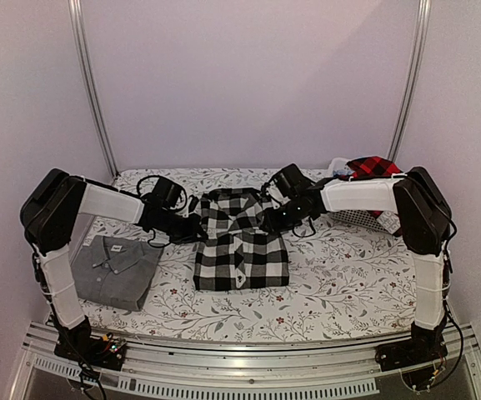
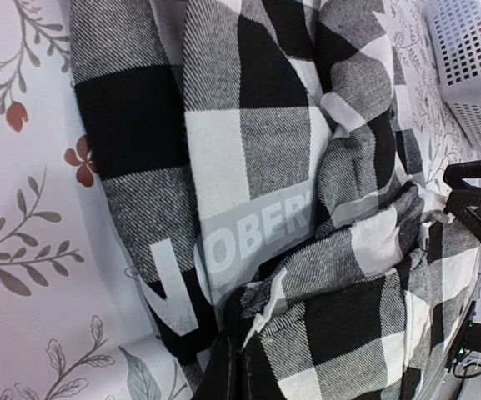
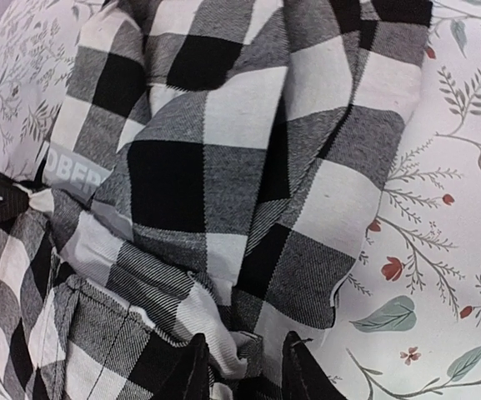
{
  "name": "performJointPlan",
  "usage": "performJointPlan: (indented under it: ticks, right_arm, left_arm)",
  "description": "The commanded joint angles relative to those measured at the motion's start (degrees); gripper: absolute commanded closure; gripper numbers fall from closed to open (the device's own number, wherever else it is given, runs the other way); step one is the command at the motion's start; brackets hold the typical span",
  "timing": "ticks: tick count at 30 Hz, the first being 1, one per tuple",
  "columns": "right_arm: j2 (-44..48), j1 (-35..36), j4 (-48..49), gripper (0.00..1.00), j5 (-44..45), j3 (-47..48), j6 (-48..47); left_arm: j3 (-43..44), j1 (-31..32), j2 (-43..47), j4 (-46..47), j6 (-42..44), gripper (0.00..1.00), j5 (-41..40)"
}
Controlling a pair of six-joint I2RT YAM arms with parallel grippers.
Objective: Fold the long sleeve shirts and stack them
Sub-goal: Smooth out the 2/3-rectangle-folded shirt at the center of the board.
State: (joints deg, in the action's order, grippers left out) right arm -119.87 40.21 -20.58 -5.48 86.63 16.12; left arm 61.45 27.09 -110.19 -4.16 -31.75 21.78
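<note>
The black-and-white check long sleeve shirt (image 1: pixel 240 242) lies partly folded in the middle of the table, its white lettering (image 2: pixel 257 233) showing in the left wrist view. My left gripper (image 1: pixel 192 225) is at its upper left edge, shut on a fold of the check cloth (image 2: pixel 238 367). At the upper right edge, my right gripper (image 1: pixel 267 221) has its fingers apart, with a bunched fold of the same shirt (image 3: pixel 223 167) lying between them (image 3: pixel 242 367). A folded grey collared shirt (image 1: pixel 115 268) lies at the front left. The red-and-black check shirt (image 1: pixel 372 167) sits in the basket at the back right.
A white plastic basket (image 1: pixel 373 218) stands at the back right, its perforated wall (image 2: pixel 473 75) close to the check shirt. The floral tablecloth (image 1: pixel 340 283) covers the table. Both arms reach inward over the rear half of the table.
</note>
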Motion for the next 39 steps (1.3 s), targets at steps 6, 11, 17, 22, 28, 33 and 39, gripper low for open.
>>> performJointPlan:
  ticks: [6, 11, 17, 22, 28, 33, 39]
  right_arm:
    - [1.4, 2.0, 0.7, 0.96, 2.0, 2.5, -2.4]
    - [1.0, 1.7, 3.3, 1.00, 3.6, 2.9, -3.3]
    - [-1.2, 1.6, 1.0, 0.92, 5.2, 4.6, -1.8]
    - [-0.6, 0.8, -0.8, 0.69, 8.3, 4.1, -0.1]
    - [3.3, -0.4, -1.4, 0.58, 9.6, 1.9, 1.2]
    - [8.1, -0.8, -1.4, 0.57, 10.3, -1.7, 2.1]
    - [12.3, -0.8, -1.1, 0.56, 8.7, -5.5, 3.4]
  left_arm:
    - [0.5, -0.6, 2.3, 0.0, 0.4, 1.00, -1.2]
    - [0.5, -0.6, 2.6, -0.8, 0.2, 0.94, -2.7]
    - [1.5, 0.1, 7.3, -3.2, 1.4, 0.59, -8.2]
    - [4.8, 4.4, 11.2, -7.3, 2.7, 0.58, -17.5]
    - [8.1, 10.0, 8.7, -6.6, 3.0, 0.67, -8.8]
    - [8.2, 12.5, 3.4, -0.3, -0.4, 0.73, 1.8]
    - [10.3, 11.8, -4.7, 3.3, -3.2, 0.75, 4.2]
